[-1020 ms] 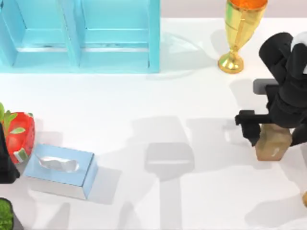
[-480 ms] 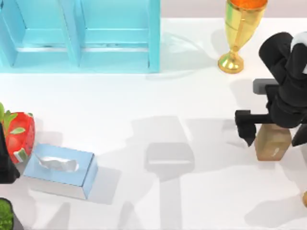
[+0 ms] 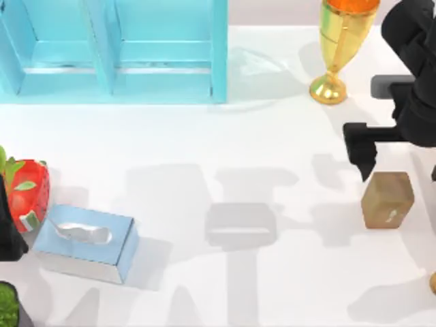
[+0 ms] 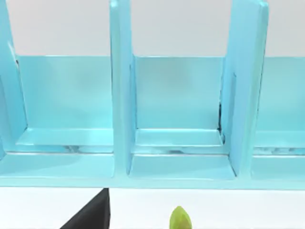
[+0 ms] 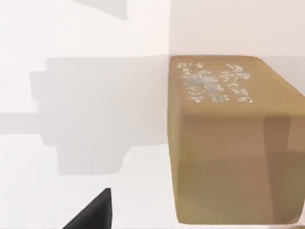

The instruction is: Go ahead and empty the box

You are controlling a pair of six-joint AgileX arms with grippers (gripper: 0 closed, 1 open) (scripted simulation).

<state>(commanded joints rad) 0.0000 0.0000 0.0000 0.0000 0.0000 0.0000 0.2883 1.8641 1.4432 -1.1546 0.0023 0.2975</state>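
Spreading across the whole top view is the white table (image 3: 225, 143), and the biggest thing on it is the blue shelf (image 3: 112, 51) along its far edge at the left, its open bays facing the near side. The left wrist view looks straight into those bays (image 4: 178, 114), with their dividers and back walls, and catches a small green tip (image 4: 180, 219) at the frame edge, which is likely a leaf of the strawberry. The right arm (image 3: 415, 82) reaches in at the far right, its tool (image 3: 402, 153) hanging just beyond the brown box (image 3: 387, 199) and apart from it; one dark finger (image 3: 361, 148) juts out on the left side, the other is cut off at the picture's edge, so the tool reads as spread and holds nothing. The box stands alone on the table at the right, about midway between far and near edges; the right wrist view shows it (image 5: 233, 143) close, with pale flecked markings on its upper face and one dark fingertip (image 5: 93, 212) well aside from it. A tissue box (image 3: 85, 242) lies at the near left, a strawberry (image 3: 26, 193) just beyond it, and a gold cup (image 3: 340, 48) stands at the far right. The left arm (image 3: 8, 225) sits parked at the left edge; I cannot tell how its tool is set.
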